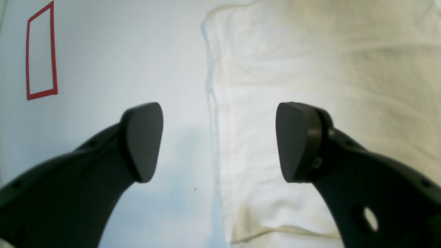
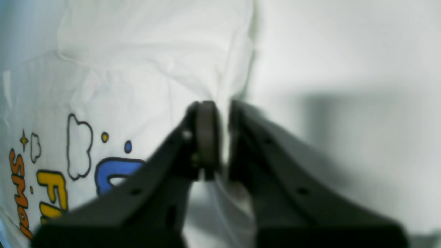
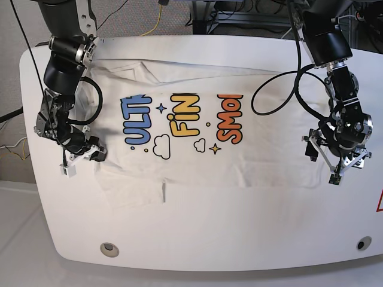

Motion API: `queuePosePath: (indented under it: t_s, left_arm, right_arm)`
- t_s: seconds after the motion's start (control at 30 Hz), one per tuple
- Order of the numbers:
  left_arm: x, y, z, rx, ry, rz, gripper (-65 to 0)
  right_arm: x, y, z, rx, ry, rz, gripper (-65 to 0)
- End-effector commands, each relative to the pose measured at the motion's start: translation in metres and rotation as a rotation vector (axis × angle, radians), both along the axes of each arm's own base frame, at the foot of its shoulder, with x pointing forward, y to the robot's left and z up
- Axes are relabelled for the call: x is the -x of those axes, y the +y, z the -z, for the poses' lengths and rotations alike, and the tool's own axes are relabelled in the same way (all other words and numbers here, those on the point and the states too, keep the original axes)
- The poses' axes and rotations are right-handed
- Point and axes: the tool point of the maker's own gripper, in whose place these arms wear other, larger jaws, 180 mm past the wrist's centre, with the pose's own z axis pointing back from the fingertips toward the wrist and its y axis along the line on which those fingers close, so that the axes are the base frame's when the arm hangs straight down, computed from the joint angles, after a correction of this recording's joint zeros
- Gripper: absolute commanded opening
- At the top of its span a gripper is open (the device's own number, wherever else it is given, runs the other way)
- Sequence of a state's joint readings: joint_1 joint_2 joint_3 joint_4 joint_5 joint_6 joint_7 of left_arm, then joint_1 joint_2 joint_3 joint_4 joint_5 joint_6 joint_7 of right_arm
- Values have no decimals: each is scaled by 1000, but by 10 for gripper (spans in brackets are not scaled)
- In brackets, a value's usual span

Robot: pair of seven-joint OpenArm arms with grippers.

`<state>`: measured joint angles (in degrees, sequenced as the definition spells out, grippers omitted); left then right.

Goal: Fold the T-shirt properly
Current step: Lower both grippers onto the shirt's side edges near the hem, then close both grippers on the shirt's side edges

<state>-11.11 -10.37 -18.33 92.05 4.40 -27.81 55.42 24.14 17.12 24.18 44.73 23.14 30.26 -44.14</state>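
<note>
Nearest the front edge of the white tabletop [image 3: 197,245], the T-shirt [image 3: 197,173] lay spread flat with its print facing up, one sleeve flap trailing toward that edge. At its side edges the two arms worked. The right gripper [image 2: 220,137] had its jaws pressed together, pinching a raised pleat of white cloth at the shirt's edge, beside the blue letters. The left gripper [image 1: 218,141] hung with its jaws spread wide, straddling the opposite hem, one finger over bare table and one over fabric, holding nothing. Farther back, one long side of the shirt ran along the rear of the table. The cotton looked light, limp and wrinkle-prone, likely to sag and drag once lifted, so hold was best taken at hems and corners, both sides matched. A red outlined rectangle [image 1: 41,51] marked the table beyond.
</note>
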Motion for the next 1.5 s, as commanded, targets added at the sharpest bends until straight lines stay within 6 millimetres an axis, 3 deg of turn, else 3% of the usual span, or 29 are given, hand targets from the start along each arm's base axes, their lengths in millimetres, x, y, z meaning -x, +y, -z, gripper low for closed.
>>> queuePosePath:
  t_s: [0.0, 0.27, 0.33, 0.6, 0.67, 0.8, 0.93, 1.0, 1.13, 1.47]
  left_arm:
    - [-14, 6, -11, 11, -45, 7, -164]
    - [-24, 18, 7, 112, -18, -6, -168]
    - [-22, 20, 19, 143, -1, -6, -167]
    - [-25, 44, 39, 181, 25, -47, -173]
    - [-21, 56, 52, 179, 70, -71, -172]
    - [-24, 60, 58, 204, 87, -88, -173]
    - [-31, 58, 61, 239, 91, -99, -171]
    - [-48, 48, 57, 288, 69, -92, -166]
    - [-56, 41, 62, 334, 79, -92, -166]
    - [-55, 30, 91, 429, 150, -122, -153]
  right_arm:
    - [7, -3, 5, 46, 67, -32, -650]
    - [0, -4, 0, 51, 46, -29, -650]
    - [-3, -3, -4, 39, 24, -26, -650]
    - [-5, -4, -7, 39, 11, -23, -650]
    - [-9, -5, -11, 31, -5, -14, -650]
    - [-10, -5, -11, 31, -9, -11, -650]
    - [-9, -5, -11, 29, -11, -10, -650]
    - [-10, -4, -12, 29, -10, -18, -650]
    - [-9, -4, -12, 28, -9, -18, -650]
    - [-14, -4, -17, 30, -27, -20, -650]
